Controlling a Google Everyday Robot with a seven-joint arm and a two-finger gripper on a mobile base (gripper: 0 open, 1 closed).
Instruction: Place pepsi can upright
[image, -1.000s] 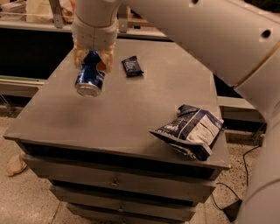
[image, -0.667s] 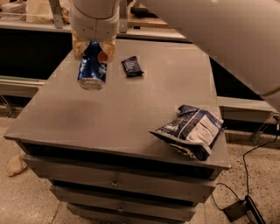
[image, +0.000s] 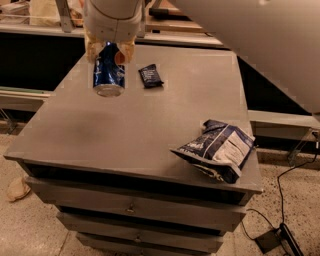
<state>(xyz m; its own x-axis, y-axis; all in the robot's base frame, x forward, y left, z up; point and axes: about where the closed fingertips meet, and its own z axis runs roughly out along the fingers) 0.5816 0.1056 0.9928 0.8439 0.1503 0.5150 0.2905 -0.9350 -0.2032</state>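
I hold the pepsi can (image: 108, 75) in my gripper (image: 109, 54), over the far left part of the grey table (image: 125, 145). My two tan fingers (image: 92, 49) are closed on the upper part of the can, one on each side, and the blue body hangs down from them. The long axis of the can runs from my fingers downward and toward the camera, so the silver end at the bottom is the lowest part and faces the table top. The axis is not near to vertical; it leans clearly. The silver end does not touch the surface yet; it is well above it.

For the coming move this axis is what matters: in my judgement I need to bring it straight, lower the silver end flat on the table, and only then open. The small dark packet (image: 150, 76) lies just beside the can on its right, and the chip bag (image: 216, 148) is well apart, near the front right edge
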